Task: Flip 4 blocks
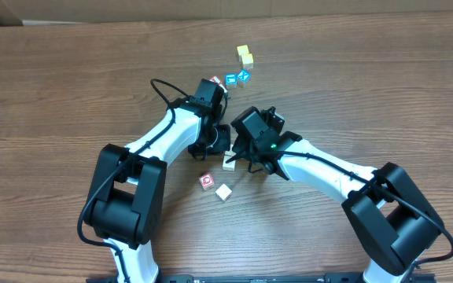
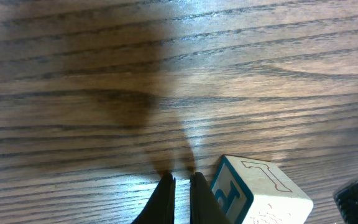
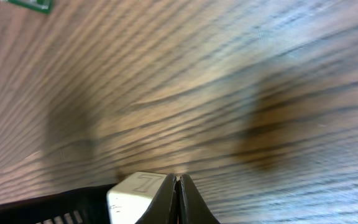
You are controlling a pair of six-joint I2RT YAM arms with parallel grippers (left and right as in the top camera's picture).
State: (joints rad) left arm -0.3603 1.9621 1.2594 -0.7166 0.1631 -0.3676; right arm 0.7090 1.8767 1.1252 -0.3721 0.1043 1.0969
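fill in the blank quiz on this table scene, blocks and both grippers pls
1. The left gripper and the right gripper both have their jaws ____.
2. In the overhead view, the block lying next to a pale one shows a ____ frame on top.
3. The two plain cubes farthest from the arm bases are ____.

Missing words: shut; red; yellow

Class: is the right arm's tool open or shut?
Shut. In the right wrist view the right tool shows fingers meeting without a gap; the pale block sits beside them, not between.
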